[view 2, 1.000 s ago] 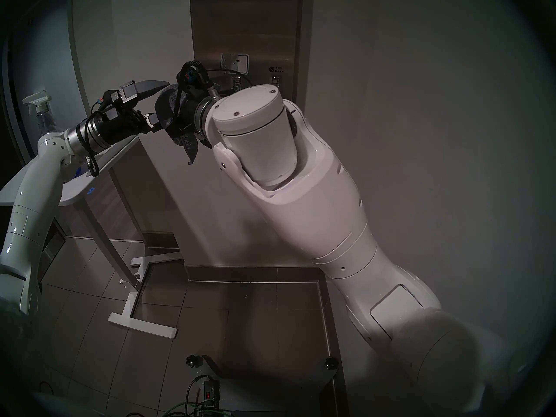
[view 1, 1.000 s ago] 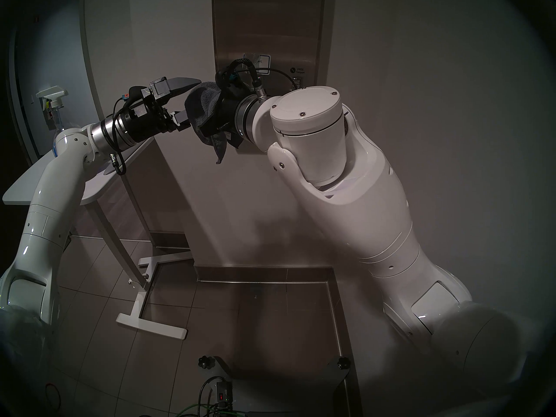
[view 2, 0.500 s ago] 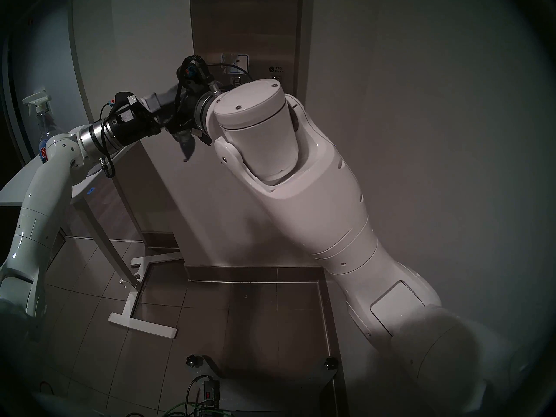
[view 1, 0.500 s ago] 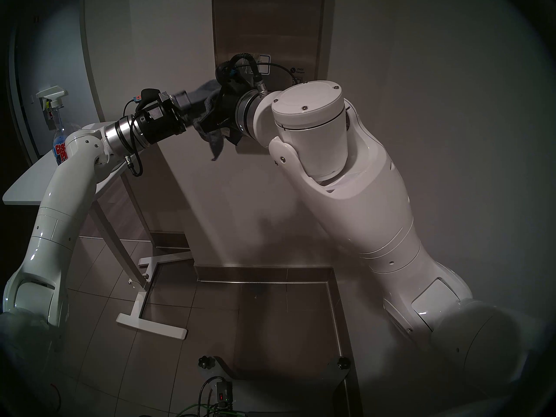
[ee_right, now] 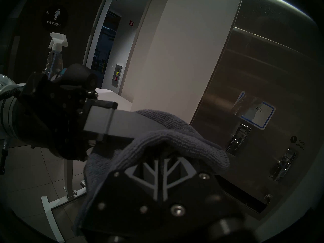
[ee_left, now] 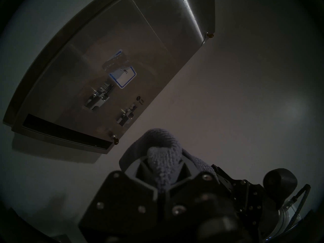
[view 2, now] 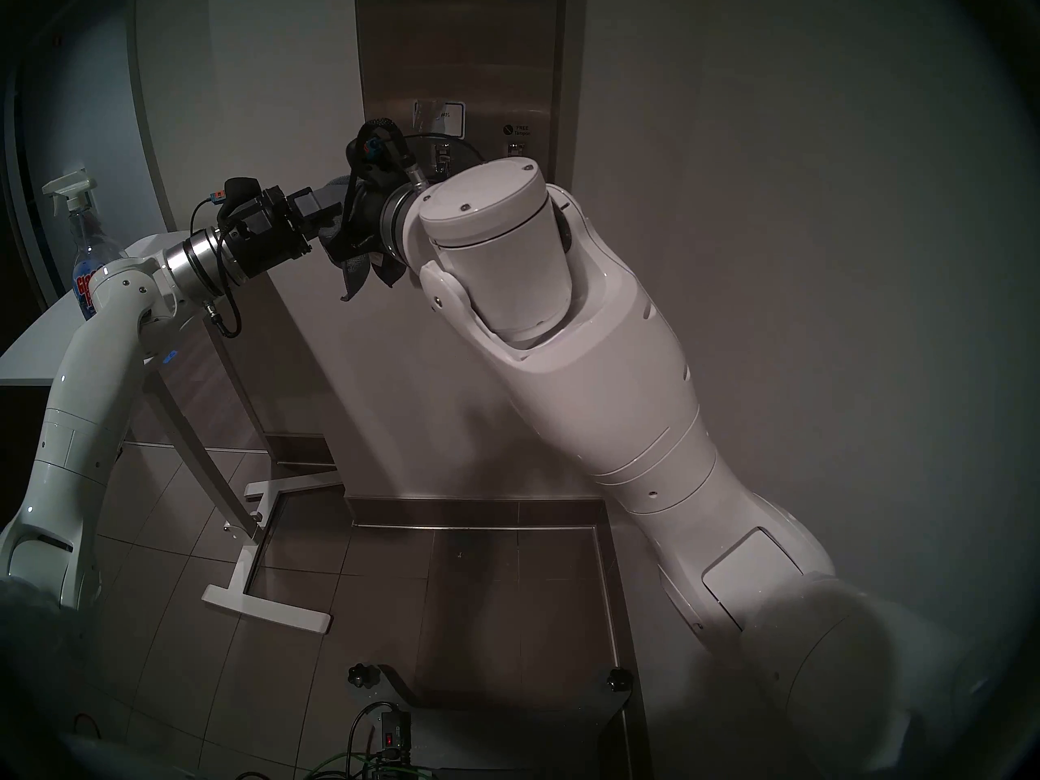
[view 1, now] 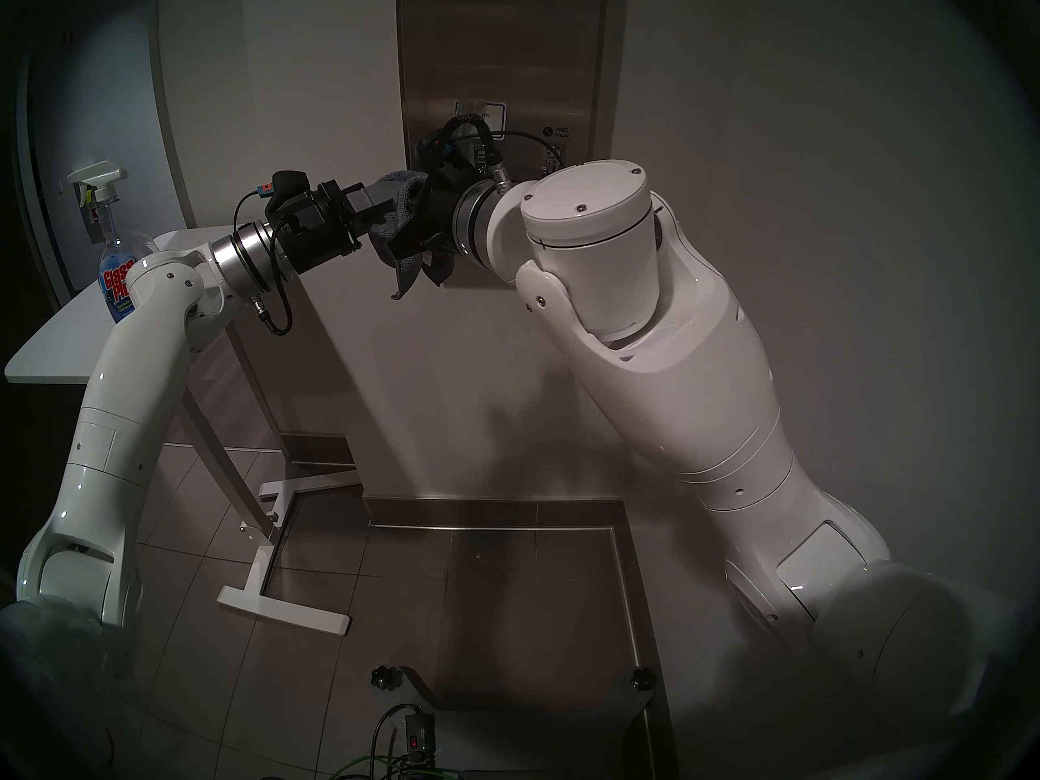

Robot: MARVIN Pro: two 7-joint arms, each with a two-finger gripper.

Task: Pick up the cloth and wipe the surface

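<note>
Both claws met in mid-air in front of the wall, with the grey cloth [view 1: 400, 210] bunched between them. The left claw [view 1: 376, 200] had its jaws pressed together on a fold of the cloth: in the left wrist view a ridge of terry [ee_left: 162, 165] stood pinched between its grey fingers [ee_left: 188, 162]. The right claw [ee_right: 162, 164] was also shut, with the cloth [ee_right: 175, 141] draped over its fingertips; the right wrist view did not show clearly whether a fold sat pinched between them or merely hung over them. A loose tail of the cloth hung below both claws.

Beyond the right claw, and close behind it, stood the stainless-steel dispenser panel [view 1: 501, 47] on the wall. The cloth did not touch it. Its blue-bordered label [ee_right: 259, 116] lay up and to the right of the right claw in that wrist view, with two metal levers [ee_right: 238, 138] under the label and a dark slot [ee_left: 66, 132] along the panel's lower edge.

Behind the left claw's arm, a white counter [view 1: 50, 340] carried a spray bottle [view 1: 115, 244] of blue liquid.
</note>
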